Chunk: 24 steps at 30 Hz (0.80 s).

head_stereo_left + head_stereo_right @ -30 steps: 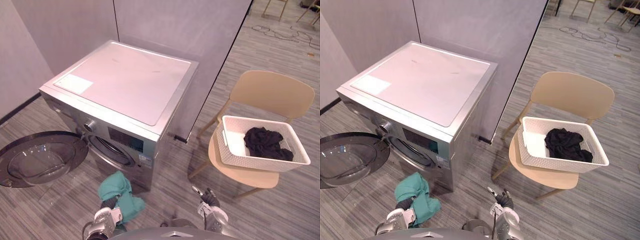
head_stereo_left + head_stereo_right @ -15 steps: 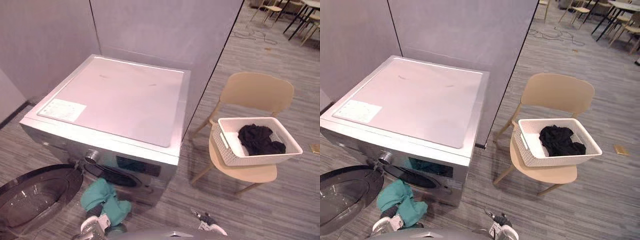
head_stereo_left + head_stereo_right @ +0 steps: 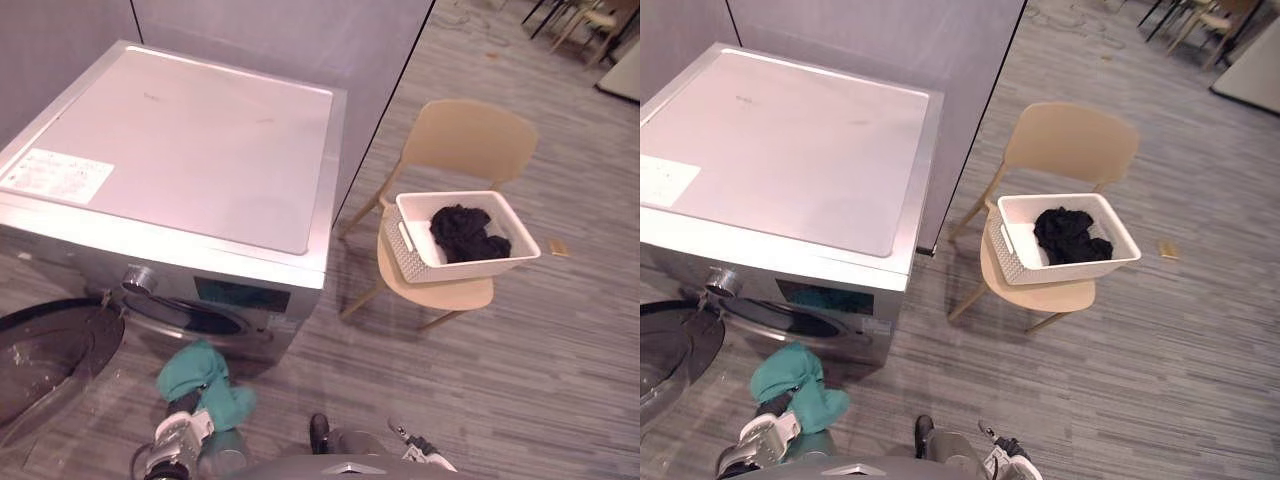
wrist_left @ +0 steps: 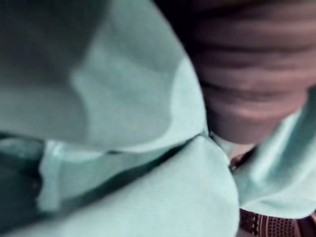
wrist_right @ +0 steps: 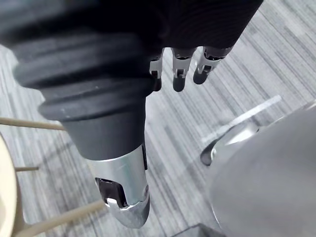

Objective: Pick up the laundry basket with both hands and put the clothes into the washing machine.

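At seven o'clock, the teal garment (image 3: 205, 378) swallows your left hand (image 4: 247, 84), its grip impossible to tell, so loose cloth could drop short of the washing machine (image 3: 190, 150).

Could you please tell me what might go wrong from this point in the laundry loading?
1. The teal garment is bunched over the left hand, low in front of the washing machine; it may drop to the floor instead of going in.
2. The open door sits close beside that arm and could get knocked.
3. Black clothes lie in the basket on the chair, well away from the open right hand.
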{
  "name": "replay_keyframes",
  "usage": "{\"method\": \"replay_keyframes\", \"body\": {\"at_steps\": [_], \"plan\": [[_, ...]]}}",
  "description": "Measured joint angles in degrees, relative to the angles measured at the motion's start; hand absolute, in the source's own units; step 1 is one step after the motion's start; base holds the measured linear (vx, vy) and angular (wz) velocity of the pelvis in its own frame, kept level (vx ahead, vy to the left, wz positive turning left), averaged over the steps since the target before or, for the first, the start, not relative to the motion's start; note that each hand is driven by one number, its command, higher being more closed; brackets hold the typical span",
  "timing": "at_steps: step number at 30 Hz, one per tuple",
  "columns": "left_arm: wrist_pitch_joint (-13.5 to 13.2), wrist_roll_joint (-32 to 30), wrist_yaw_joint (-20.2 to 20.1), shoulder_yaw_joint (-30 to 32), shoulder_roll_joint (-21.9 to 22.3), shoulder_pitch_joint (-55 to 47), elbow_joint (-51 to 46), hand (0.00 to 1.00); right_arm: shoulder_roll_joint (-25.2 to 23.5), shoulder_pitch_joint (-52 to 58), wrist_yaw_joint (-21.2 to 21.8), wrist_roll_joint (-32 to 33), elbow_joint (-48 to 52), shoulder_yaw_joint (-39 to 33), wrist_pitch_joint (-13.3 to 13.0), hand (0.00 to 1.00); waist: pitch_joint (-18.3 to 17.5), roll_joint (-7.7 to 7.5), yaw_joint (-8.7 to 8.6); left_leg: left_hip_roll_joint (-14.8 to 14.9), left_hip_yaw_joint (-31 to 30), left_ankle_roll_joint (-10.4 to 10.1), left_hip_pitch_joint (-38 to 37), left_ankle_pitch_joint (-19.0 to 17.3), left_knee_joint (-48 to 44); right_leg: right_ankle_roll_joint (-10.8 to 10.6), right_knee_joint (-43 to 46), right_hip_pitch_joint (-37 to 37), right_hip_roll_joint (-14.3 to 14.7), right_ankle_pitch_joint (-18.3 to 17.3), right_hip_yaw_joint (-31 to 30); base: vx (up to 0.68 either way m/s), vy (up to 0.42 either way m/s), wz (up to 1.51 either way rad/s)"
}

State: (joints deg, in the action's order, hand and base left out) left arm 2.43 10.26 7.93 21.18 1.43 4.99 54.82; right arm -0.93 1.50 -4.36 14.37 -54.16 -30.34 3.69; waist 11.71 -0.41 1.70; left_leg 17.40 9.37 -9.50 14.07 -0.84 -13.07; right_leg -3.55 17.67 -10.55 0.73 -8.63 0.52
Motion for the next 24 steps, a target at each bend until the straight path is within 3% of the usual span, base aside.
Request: {"method": "replay_keyframes", "body": {"at_steps": [2,9,14,20,24], "plan": [[-0.49,2.02,0.18,-1.20,1.50,1.28,-0.86,1.00,0.87,-0.11,-0.09,-0.03,1.84,0.88,-0.11,0.00,1.65,1.10,-0.15,-0.81,-1.63,0.64,2.55,0.78,0.33,0.35,5.21,-3.76,-0.98,-2.72,2.18,-0.19,-0.113,0.60],[-1.09,6.54,2.59,-1.40,-0.28,3.11,-9.13,1.00,1.00,-4.26,-2.20,3.19,8.86,6.79,-1.82,0.00,7.24,-1.14,0.06,-1.07,-1.47,1.35,12.12,2.35,-2.92,1.13,16.81,-16.42,-2.64,-6.95,3.33,-0.08,-0.084,0.16],[-1.12,9.75,4.81,-1.73,-2.85,7.54,-15.57,1.00,1.03,-4.68,-3.16,6.07,13.01,8.29,-2.56,0.00,11.13,-1.52,-0.46,-0.80,-1.51,1.02,19.14,1.55,-10.08,1.16,22.63,-22.76,-3.45,-8.74,2.79,0.02,-0.014,-0.06],[-2.52,14.08,8.35,-1.21,-12.35,18.55,-22.71,1.00,1.56,-6.04,-5.11,8.94,15.94,7.24,-4.14,0.00,14.27,-1.79,-0.98,1.43,-1.48,1.01,29.85,-3.19,-21.09,0.73,27.97,-31.73,-2.56,-9.99,0.99,0.04,0.032,-0.21],[-2.85,15.61,9.17,-1.11,-19.59,28.95,-22.73,1.00,1.66,-6.49,-6.34,10.61,18.21,6.47,-5.25,0.00,16.92,-2.05,-1.43,1.78,-1.18,1.88,34.62,-3.82,-24.00,0.44,29.83,-36.16,-2.53,-10.15,0.29,0.02,0.022,-0.09]]}}
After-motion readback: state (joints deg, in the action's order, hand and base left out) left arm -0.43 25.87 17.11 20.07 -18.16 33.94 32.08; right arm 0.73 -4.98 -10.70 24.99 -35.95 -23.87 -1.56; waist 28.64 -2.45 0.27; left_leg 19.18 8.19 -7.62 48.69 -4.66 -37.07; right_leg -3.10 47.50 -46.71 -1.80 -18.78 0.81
